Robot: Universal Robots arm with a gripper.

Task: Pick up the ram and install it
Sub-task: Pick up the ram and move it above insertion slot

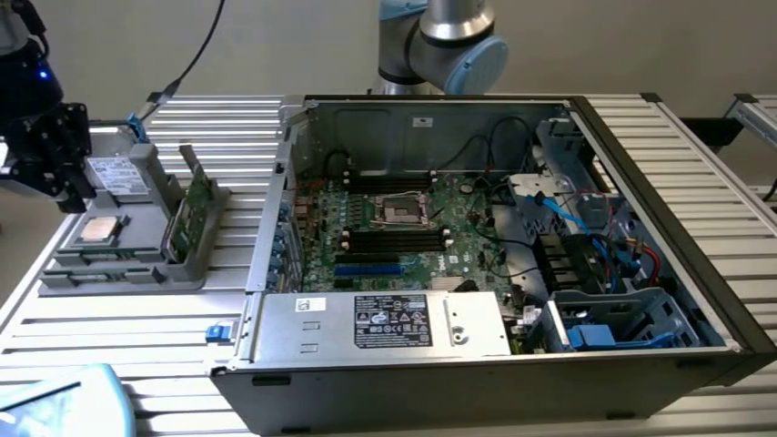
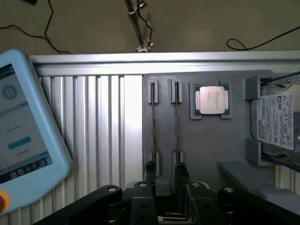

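Grey plastic tray (image 2: 206,154) on the slatted aluminium table (image 2: 93,122) is where you find the ram (image 2: 176,126), a long, thin dark-green circuit stick seen edge-on. A second stick just like it (image 2: 153,126) stands close beside it. Both rest on their long edges in small slotted clips, which I judge leaves their flat faces free for a pinch from above. Your black two-fingered gripper (image 2: 165,171) hangs over one end of the pair. Its fingers (image 2: 150,169) are partly apart with nothing between them, and you cannot tell which stick it is lined up on. A square silver processor (image 2: 209,100) and a labelled hard drive (image 2: 276,122) share the tray, clear of the sticks.

From the exterior view you get the wider layout. The black computer case (image 1: 680,182) lies open side up to the tray's right. Its green motherboard (image 1: 401,228) faces upward, so its long black slots (image 1: 391,242) can likely be reached from above. The gripper (image 1: 49,155) sits well to the left of the case. From the wrist view you get the edge-on line-up of fingers and sticks.
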